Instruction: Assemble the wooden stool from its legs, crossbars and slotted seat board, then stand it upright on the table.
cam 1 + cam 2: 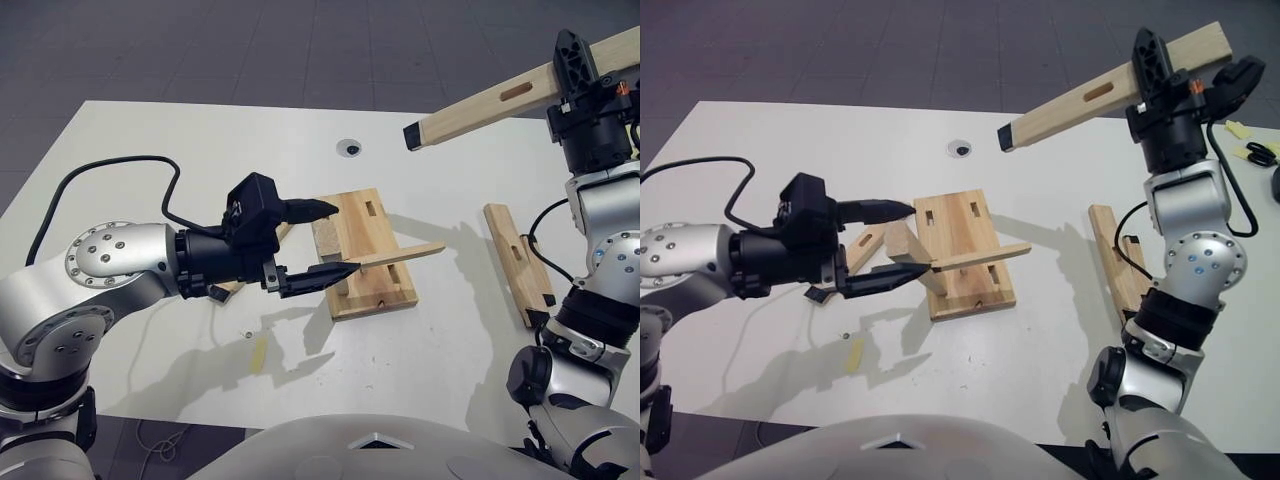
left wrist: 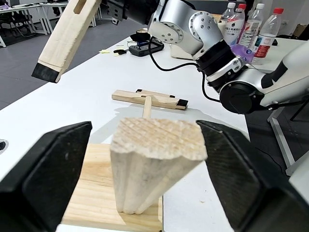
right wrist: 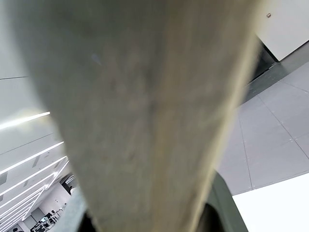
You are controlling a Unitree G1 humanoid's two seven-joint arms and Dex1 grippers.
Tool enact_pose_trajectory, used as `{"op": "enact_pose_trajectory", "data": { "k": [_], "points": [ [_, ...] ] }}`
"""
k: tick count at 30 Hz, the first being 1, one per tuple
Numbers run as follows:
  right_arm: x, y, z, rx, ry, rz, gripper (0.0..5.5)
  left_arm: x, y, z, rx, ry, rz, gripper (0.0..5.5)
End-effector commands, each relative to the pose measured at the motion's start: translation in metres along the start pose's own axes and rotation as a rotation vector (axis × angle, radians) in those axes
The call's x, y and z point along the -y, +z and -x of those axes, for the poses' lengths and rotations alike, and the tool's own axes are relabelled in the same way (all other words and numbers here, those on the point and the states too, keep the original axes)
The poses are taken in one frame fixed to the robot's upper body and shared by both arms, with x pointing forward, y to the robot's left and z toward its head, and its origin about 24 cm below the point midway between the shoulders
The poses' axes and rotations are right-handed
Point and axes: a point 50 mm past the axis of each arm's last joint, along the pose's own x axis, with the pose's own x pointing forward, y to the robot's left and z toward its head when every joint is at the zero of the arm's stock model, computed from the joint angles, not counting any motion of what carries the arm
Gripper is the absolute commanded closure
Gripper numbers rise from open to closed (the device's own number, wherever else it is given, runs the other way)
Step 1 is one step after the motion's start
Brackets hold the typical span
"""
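The slotted seat board (image 1: 385, 240) lies flat mid-table. A short wooden leg (image 2: 154, 159) stands up from its near-left corner, and a thin crossbar (image 1: 402, 256) juts out over the board to the right. My left gripper (image 1: 340, 238) is open, its black fingers (image 2: 53, 164) on either side of that leg's top with gaps showing. High at the right, my right gripper (image 1: 1165, 75) is shut on a long leg (image 1: 1095, 98) with a black foot, held slanted in the air. Another leg (image 1: 515, 262) lies flat right of the board.
A further slotted piece (image 1: 865, 245) lies on the table under my left gripper. A black grommet (image 1: 349, 148) sits behind the board. A pale scrap (image 1: 258, 352) lies near the front edge. A black cable (image 1: 110, 170) loops over my left arm. Bottles (image 2: 260, 29) stand on a far desk.
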Motion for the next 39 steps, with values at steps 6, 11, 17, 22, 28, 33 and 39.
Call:
{"op": "enact_pose_trajectory", "data": {
  "k": [6,11,17,22,28,33,39],
  "points": [
    [-0.004,-0.003,-0.004,-0.016,0.018,0.005,4.48,-0.006,-0.003,-0.005,-0.036,0.003,-0.060,3.23],
    [-0.007,-0.009,-0.006,-0.059,0.023,0.163,4.48,-0.015,-0.010,-0.017,-0.014,0.103,-0.079,3.39],
    [-0.011,-0.016,-0.010,-0.129,0.062,0.483,4.48,-0.023,-0.037,-0.035,-0.081,0.254,-0.117,3.45],
    [-0.007,-0.021,-0.010,-0.203,0.114,0.727,4.48,-0.028,-0.054,-0.048,-0.096,0.353,-0.137,3.46],
    [-0.008,-0.037,-0.008,-0.314,0.201,0.842,4.48,-0.029,-0.051,-0.060,-0.037,0.382,-0.124,3.46],
    [-0.004,-0.047,-0.001,-0.349,0.193,0.793,4.48,-0.034,-0.046,-0.053,-0.032,0.379,-0.119,2.92],
    [0.000,-0.057,0.009,-0.393,0.202,0.812,4.48,-0.034,-0.038,-0.051,-0.004,0.376,-0.108,2.02]
  ]
}}
